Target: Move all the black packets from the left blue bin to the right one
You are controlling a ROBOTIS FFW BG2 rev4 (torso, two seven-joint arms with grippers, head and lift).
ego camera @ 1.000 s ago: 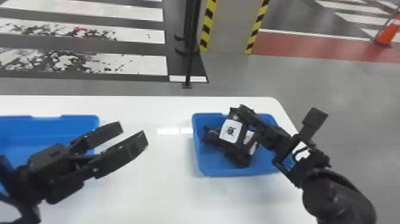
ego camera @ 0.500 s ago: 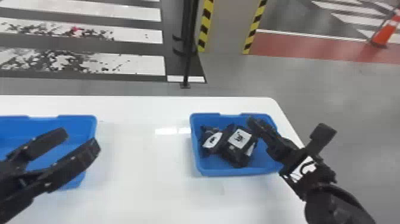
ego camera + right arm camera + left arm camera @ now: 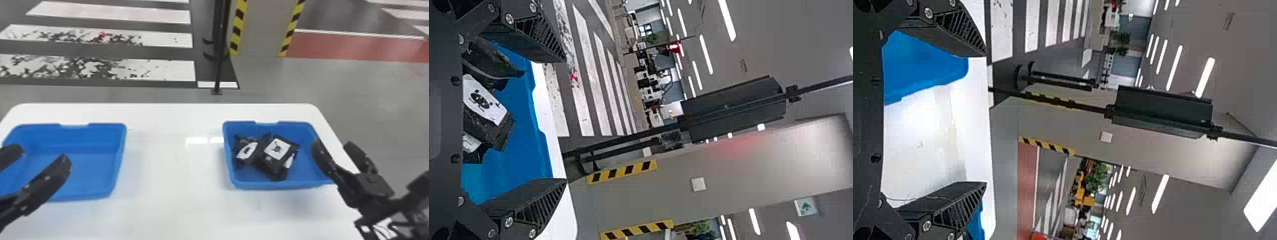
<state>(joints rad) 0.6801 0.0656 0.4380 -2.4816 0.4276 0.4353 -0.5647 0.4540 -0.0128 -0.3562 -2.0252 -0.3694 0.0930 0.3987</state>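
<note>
Right end effector (image 3: 333, 143) stands wide open with nothing held, near the heaped black packets (image 3: 271, 169) in the right blue bin (image 3: 265, 185). Left end effector (image 3: 41, 154), also spread and bare, is near the left blue bin (image 3: 79, 195). The packets look light, pliable, perhaps slick (I'd pinch across a thick middle). Head view gives both bins' layout; right wrist view details its fingers' ribbing.

Black packets (image 3: 271, 163) with white labels, heaped together inside the right blue bin (image 3: 271, 184), toward its left side
</note>
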